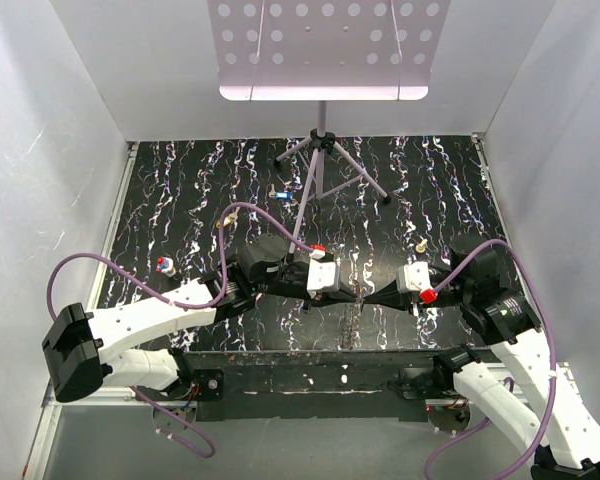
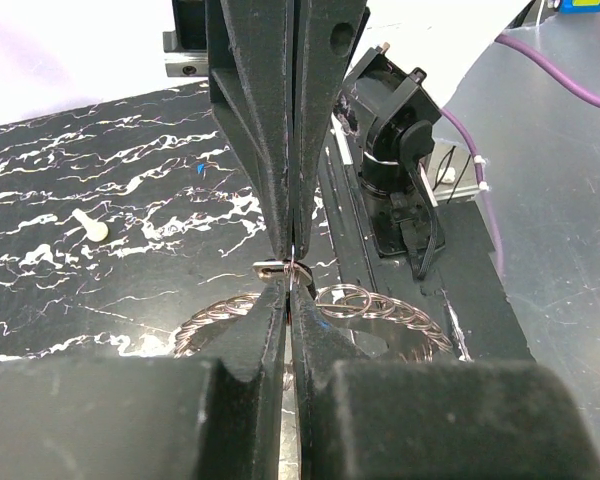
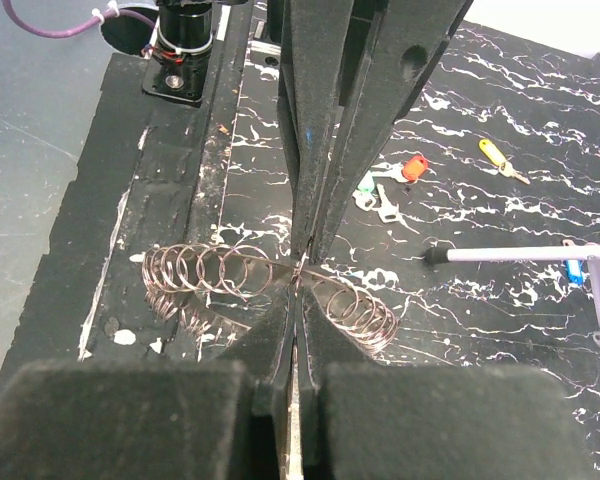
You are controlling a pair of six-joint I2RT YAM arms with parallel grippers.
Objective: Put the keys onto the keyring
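We see a left arm (image 1: 150, 318) and a right arm (image 1: 520, 385) with white shells between bulky black joints. We note a purple cable (image 1: 90, 262) looping along each, cinched by a white tie (image 2: 477, 172). Near each wrist we find a white boxy block (image 1: 322, 275) and a red cap (image 1: 428, 296). The left gripper (image 2: 295, 262) and right gripper (image 3: 300, 262) show us matte black fingers (image 2: 250, 120) tapering to thin tips, one side pierced by a round hole.

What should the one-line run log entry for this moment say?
left gripper: shut on silver piece by keyring | right gripper: shut on keyring | coloured keys: loose on table
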